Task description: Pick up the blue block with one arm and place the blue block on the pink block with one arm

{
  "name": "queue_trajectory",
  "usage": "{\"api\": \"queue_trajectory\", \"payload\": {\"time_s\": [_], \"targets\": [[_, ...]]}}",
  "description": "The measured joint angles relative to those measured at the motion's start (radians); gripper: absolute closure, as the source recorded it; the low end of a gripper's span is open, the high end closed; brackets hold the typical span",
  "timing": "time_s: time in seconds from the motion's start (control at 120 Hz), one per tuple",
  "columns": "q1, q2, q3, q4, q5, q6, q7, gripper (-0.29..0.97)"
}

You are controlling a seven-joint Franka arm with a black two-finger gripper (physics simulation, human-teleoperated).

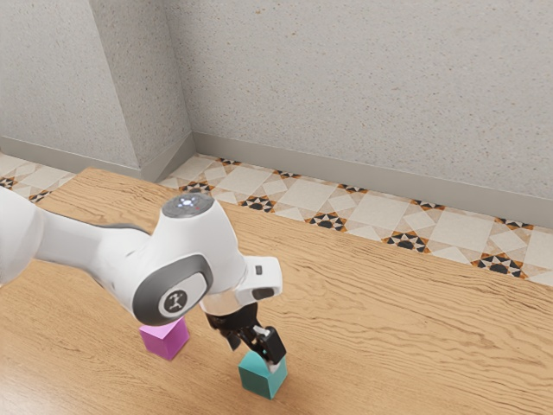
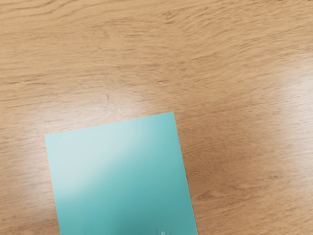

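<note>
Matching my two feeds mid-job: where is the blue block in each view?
Exterior view: blue block by the lower edge, directly below the gripper, on the exterior view's right of the pink block.
Wrist view: blue block close beneath the hand.
Shared landmark: the wooden table under it.
</note>
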Motion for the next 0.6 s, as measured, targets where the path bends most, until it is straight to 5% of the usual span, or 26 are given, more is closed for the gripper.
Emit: {"api": "queue_trajectory", "payload": {"time_s": [0.6], "targets": [[0.001, 0.087, 0.023, 0.022, 0.003, 0.034, -0.009, 0.00]]}}
